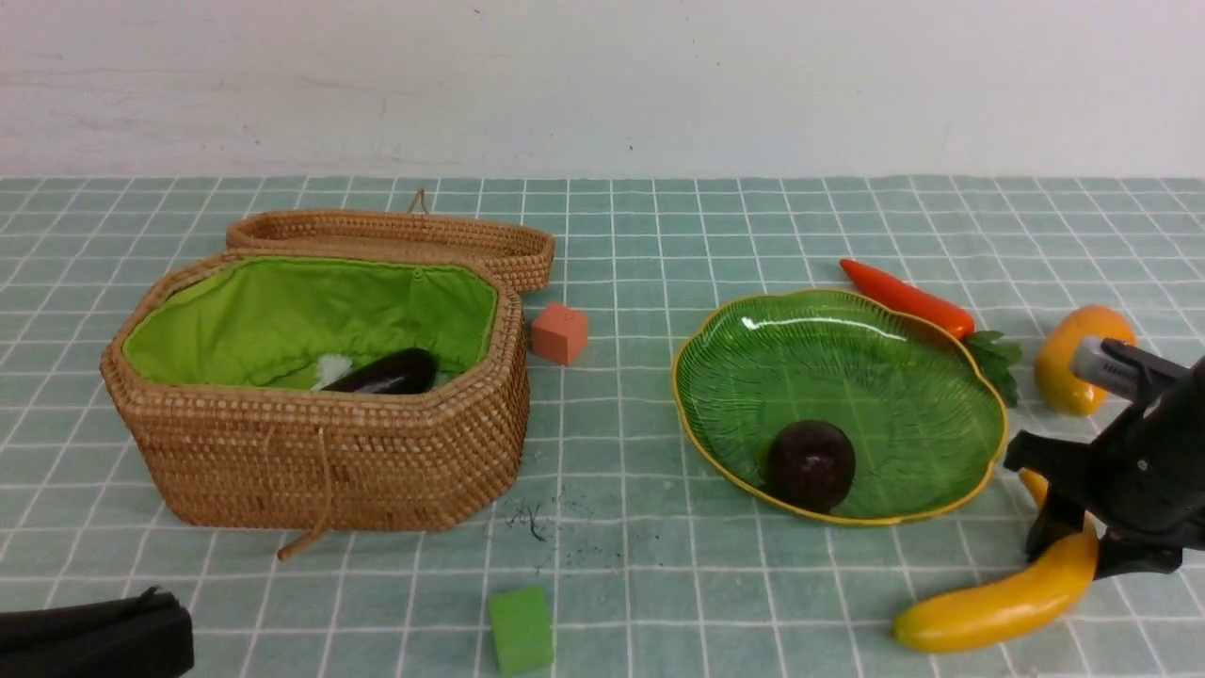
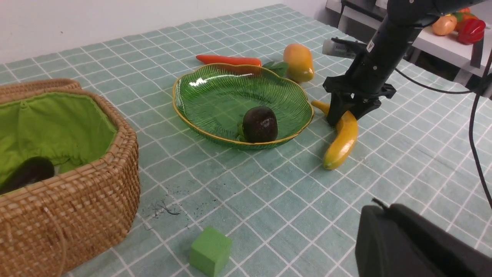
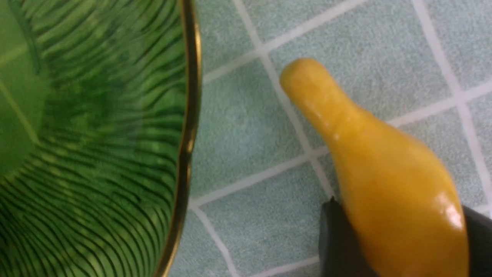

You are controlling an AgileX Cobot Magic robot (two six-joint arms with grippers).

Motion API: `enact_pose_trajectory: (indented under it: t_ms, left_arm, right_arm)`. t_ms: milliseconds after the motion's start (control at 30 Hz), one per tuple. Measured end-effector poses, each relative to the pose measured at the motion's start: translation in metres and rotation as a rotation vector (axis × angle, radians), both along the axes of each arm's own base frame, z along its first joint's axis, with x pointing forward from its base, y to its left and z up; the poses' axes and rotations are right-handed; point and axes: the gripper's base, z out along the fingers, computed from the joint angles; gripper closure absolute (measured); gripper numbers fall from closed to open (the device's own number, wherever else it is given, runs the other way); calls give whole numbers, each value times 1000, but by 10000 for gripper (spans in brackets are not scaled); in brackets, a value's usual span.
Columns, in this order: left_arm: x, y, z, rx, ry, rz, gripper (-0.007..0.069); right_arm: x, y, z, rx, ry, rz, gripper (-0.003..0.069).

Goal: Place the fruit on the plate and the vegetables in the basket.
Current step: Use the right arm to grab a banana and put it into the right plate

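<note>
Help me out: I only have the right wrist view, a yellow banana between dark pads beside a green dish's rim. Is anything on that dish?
Observer: Yes. The mangosteen sits inside the plate, near its front edge.
Operator: Where is the other fruit?
Observer: The mango lies on the tablecloth, off the plate and to its right, farther back than the right hand on the banana.
Operator: Any vegetables sorted?
Observer: The eggplant lies inside the open basket.
</note>
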Motion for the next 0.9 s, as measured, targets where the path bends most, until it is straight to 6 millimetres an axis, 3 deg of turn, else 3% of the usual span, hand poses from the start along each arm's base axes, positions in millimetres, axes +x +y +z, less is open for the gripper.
enact_pose_trajectory:
  t_ms: [100,267,300,333,433,500,533,567,667,900]
  left_arm:
    - [0,0,0,-1,1,0,638]
    - [0,0,1,-9,-5,0,638]
    - [0,0,2,-23,-16,0,638]
    - [0,-1,3,-31,-24,0,638]
    - [1,-1,7,-65,-53,1,638]
    - [1,-1,9,-78,-65,2,638]
    - [3,-3,11,-92,-77,4,638]
    - [3,-3,11,-95,-80,4,638]
    - [5,-5,12,-113,-70,7,638]
    - [6,-6,13,-157,-32,15,638]
  right_arm:
    - [-5,2,11,-1,48,92,342]
    - [-7,2,70,-31,18,195,342]
    - [-4,6,99,-59,-61,278,342]
    - [1,9,115,-80,-119,340,342]
    - [23,25,141,-130,-294,524,342]
    - [34,29,144,-145,-344,567,342]
    - [55,33,133,-172,-382,633,342]
    - [57,33,132,-173,-384,639,342]
    - [89,35,103,-184,-393,701,342]
    - [124,42,65,-89,-384,691,342]
